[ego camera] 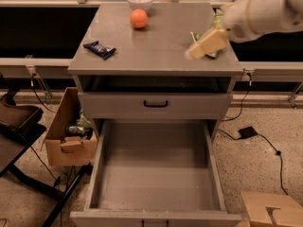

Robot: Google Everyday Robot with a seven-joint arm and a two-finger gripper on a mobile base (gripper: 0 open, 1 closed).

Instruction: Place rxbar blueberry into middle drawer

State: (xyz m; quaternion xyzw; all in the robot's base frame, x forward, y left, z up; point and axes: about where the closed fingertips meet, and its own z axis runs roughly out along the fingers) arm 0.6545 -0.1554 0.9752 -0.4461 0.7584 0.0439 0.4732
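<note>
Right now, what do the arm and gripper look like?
The arm is a thick, rounded white casing at the upper right. The gripper, over the right side of the cabinet top, is pale tan and wedge-shaped. No cables or markings show on either.

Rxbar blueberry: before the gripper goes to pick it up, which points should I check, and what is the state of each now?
1. The rxbar blueberry lies flat on the cabinet top, front left, in plain sight: ok.
2. Nothing touches the bar; the orange sits apart, behind it: ok.
3. The gripper is near the bar: not ok. It is over the right side of the top, beside the green chip bag.
4. The gripper carries nothing: cannot tell.
5. The open drawer is pulled out, with no object visible inside: ok.
6. The open drawer is the middle one: cannot tell; anything below it is hidden.
</note>
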